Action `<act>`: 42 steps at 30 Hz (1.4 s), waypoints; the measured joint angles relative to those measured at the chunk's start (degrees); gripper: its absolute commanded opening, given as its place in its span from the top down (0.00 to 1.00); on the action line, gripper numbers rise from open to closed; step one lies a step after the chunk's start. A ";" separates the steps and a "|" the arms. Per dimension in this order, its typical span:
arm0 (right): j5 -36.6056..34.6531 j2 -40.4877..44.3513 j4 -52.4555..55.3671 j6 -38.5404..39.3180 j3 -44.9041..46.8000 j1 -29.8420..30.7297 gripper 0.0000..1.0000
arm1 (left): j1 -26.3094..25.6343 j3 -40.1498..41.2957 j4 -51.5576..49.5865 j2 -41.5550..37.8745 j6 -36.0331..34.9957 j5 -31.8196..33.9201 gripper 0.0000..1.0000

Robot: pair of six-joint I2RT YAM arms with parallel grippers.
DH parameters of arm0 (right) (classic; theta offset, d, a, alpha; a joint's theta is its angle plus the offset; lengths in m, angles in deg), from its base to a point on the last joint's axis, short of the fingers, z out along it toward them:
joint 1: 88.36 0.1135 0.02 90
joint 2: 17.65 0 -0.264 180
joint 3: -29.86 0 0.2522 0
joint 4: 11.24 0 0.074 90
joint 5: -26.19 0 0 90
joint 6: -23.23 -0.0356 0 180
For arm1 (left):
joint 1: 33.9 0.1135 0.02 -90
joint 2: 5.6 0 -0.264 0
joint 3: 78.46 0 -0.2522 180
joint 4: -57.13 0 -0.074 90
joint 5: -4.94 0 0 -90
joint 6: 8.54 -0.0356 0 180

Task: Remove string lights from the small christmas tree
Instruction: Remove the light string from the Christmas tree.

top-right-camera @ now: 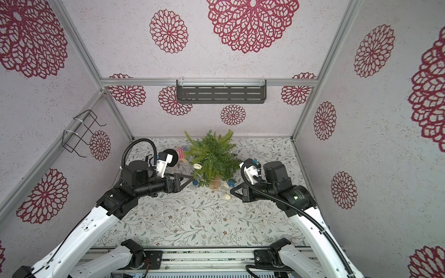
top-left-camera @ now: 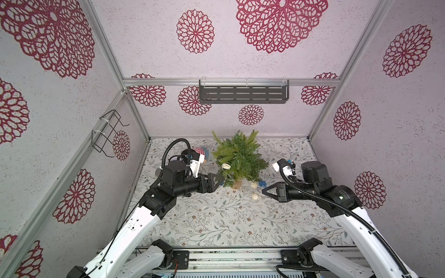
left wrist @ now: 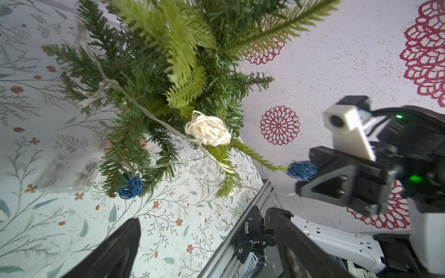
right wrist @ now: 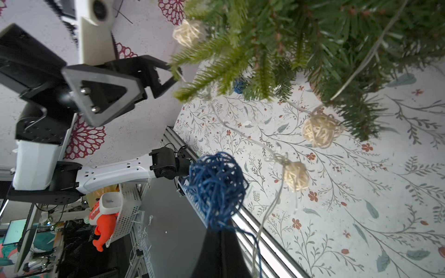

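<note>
my left claw [top-left-camera: 221, 178] stands wide apart at the lower branch tips of the small christmas tree [top-left-camera: 238, 156], gripping nothing. my right claw [top-left-camera: 263, 192], on the tree's opposite side, is pinched together on the string lights [right wrist: 216, 183] at a blue ball that hides its tips. the clear battery box [left wrist: 69, 175] lies on the counter [top-left-camera: 216, 221] beside the tree's base. i lose the wire among the needles.

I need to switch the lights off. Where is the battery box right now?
In the left wrist view, the battery box lies on the table left of the tree base, near a blue ball.
</note>
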 measured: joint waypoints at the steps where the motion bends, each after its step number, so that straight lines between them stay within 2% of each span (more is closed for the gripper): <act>1: 0.00 -0.46 -0.68 -0.35 1.27 0.11 1.00 | -0.31 0.00 0.00 0.00 -0.04 -0.22 0.12; 10: 0.74 -1.90 -5.18 -0.48 4.33 3.76 1.00 | -4.07 2.45 4.24 1.18 -0.07 -2.60 0.21; 19: 1.29 -2.58 -6.25 -0.68 4.00 6.56 1.00 | -7.17 10.54 15.96 2.21 1.90 -0.79 0.25; 29: 1.22 -2.86 -6.64 -1.49 1.40 9.18 1.00 | -9.18 18.88 30.10 0.42 4.24 4.48 0.33; 36: 0.55 -2.86 -6.67 -1.81 1.38 10.08 1.00 | -9.92 20.06 37.11 1.55 5.60 5.07 0.38; 42: -0.20 -2.86 -6.78 -1.86 1.38 10.47 1.00 | -10.93 20.04 40.81 5.66 5.49 4.83 0.42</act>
